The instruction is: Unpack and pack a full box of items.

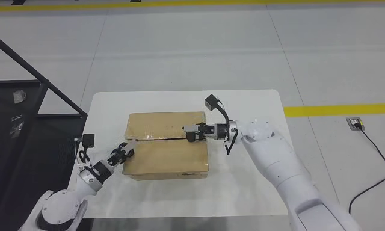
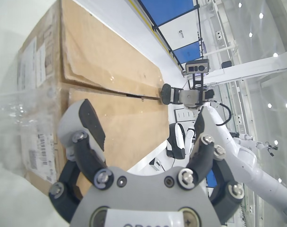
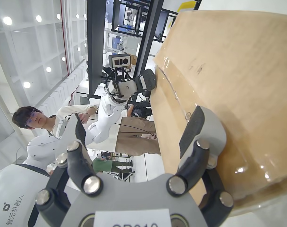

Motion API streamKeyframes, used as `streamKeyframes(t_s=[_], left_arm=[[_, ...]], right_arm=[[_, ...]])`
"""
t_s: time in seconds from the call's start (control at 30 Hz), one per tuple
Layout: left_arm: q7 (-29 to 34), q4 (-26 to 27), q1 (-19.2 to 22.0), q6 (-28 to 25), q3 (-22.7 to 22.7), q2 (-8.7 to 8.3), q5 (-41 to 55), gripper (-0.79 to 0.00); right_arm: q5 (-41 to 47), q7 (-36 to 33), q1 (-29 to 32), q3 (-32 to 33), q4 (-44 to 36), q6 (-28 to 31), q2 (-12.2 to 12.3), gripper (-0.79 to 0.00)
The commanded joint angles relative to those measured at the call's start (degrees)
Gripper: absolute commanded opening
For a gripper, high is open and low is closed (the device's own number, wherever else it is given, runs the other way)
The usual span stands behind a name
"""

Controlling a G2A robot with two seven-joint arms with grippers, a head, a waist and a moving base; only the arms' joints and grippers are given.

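Observation:
A closed cardboard box point(image 1: 166, 145) lies in the middle of the white table point(image 1: 252, 110), its two top flaps meeting at a seam point(image 1: 162, 138) across its length. My left gripper point(image 1: 125, 151) is at the box's left end, open; one finger point(image 2: 91, 124) is over the box point(image 2: 110, 72) top and the other past its edge. My right gripper point(image 1: 191, 133) is open at the right end of the seam, with one pad point(image 3: 193, 128) over the box point(image 3: 228, 72) top close to the seam. Clear tape and labels point(image 2: 37, 67) cover the box's end face.
A black metal frame point(image 1: 24, 110) stands against the table's left side. On the floor at the right are a yellow line point(image 1: 334, 109) and a socket point(image 1: 355, 123) with a cable. Bare table surrounds the box.

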State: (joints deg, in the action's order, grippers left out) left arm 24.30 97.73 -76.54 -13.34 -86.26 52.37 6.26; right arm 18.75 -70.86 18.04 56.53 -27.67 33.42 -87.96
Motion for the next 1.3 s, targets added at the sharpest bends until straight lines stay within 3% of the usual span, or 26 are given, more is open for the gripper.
streamKeyframes(t_s=[0.0,0.13,0.27,0.67,0.83,1.1,1.27], left_arm=[[-1.7,-0.2,-0.9,-0.9,-1.4,0.08,1.3,0.000],[-4.9,-0.6,-3.8,-2.1,-5.6,0.20,5.7,0.000],[-10.5,-1.1,-7.0,0.9,-9.1,0.60,10.7,0.000],[-11.2,-1.3,-7.5,1.8,-9.5,0.68,11.1,0.000],[-17.0,-3.2,-7.6,5.3,-6.1,1.85,15.5,0.000],[-22.8,-7.1,-10.6,3.8,-0.9,3.78,20.3,0.000],[-25.2,-14.2,-4.0,6.5,2.6,5.16,24.7,0.000]], right_arm=[[0.7,0.2,0.1,0.0,1.3,0.2,-0.1,0.000],[2.0,0.3,0.4,-0.1,2.5,0.3,-0.4,0.000],[2.6,0.2,0.4,-0.3,3.2,0.2,-0.5,0.000],[2.6,0.2,0.4,-0.3,3.2,0.2,-0.5,0.000],[2.6,0.2,0.4,-0.3,3.2,0.2,-0.5,0.000],[2.6,0.2,0.4,-0.3,3.2,0.2,-0.5,0.000],[2.6,0.2,0.4,-0.3,3.2,0.2,-0.5,0.000]])
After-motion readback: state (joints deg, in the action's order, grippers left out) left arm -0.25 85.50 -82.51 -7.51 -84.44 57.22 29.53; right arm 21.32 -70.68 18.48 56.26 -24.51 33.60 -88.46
